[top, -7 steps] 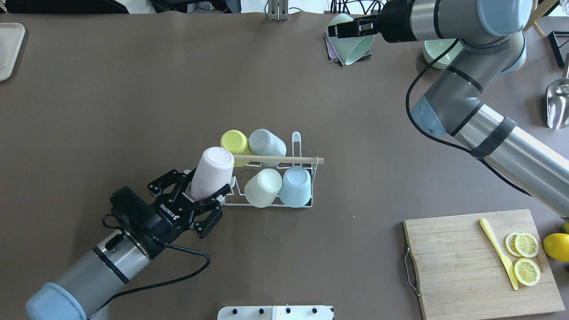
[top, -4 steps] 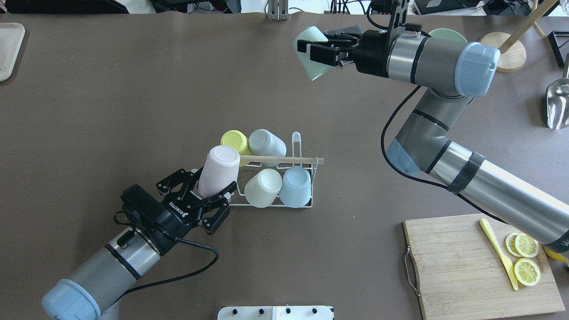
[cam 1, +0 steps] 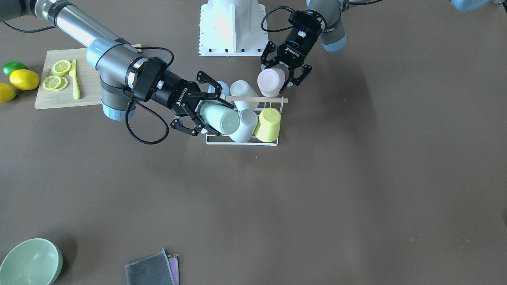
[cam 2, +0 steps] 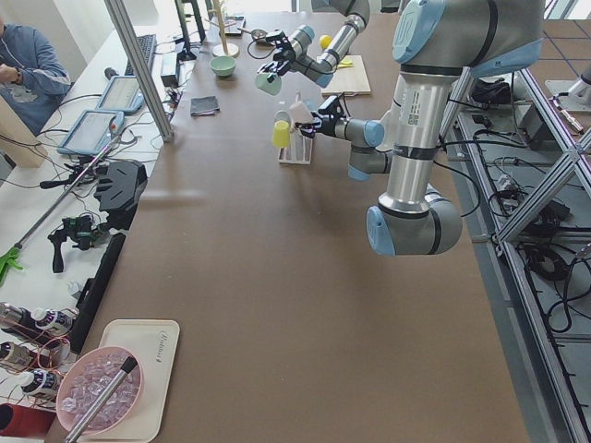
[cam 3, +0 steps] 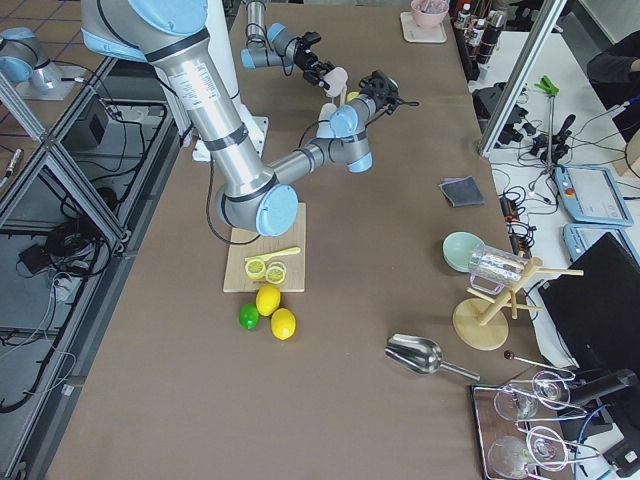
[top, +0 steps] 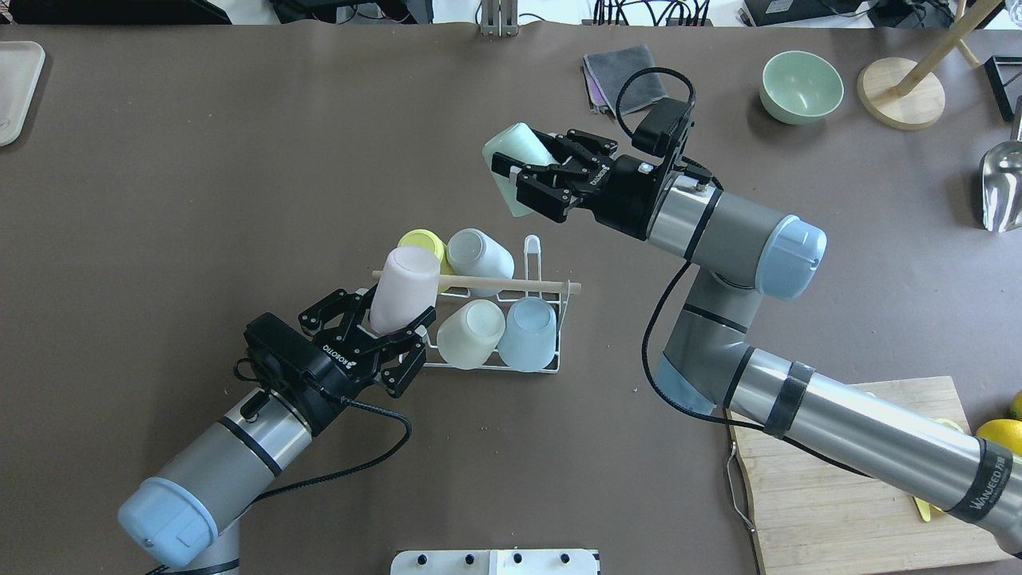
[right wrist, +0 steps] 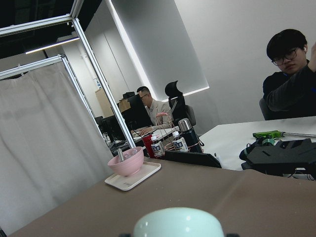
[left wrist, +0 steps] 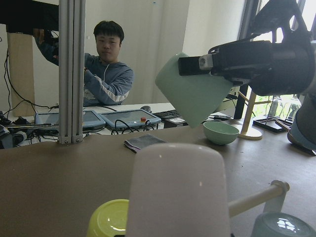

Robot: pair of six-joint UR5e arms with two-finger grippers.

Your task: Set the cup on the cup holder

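The cup holder (top: 489, 364) is a white wire rack with a wooden rod (top: 511, 285) across its top. It carries a yellow (top: 417, 240), a grey-white (top: 479, 251), a cream (top: 471, 323) and a light blue cup (top: 530, 323). My left gripper (top: 395, 317) is shut on a pink cup (top: 407, 283), held bottom-up at the rack's left end against the rod. My right gripper (top: 535, 164) is shut on a mint green cup (top: 506, 148), held in the air beyond the rack. In the front view the left gripper (cam 1: 277, 79) holds the pink cup (cam 1: 270, 82), and the right gripper (cam 1: 212, 116) holds the mint cup (cam 1: 223, 120).
A mint bowl (top: 801, 86), a grey cloth (top: 619, 70) and a wooden stand (top: 902, 92) lie at the far right. A cutting board (top: 838, 511) and a lemon (top: 1002, 439) are at the near right. A metal scoop (top: 1002, 184) is at the right edge.
My right arm has carried the mint cup from the far cloth area leftward and nearer, towards the rack. My left gripper has moved the pink cup a little farther onto the rack's left end.
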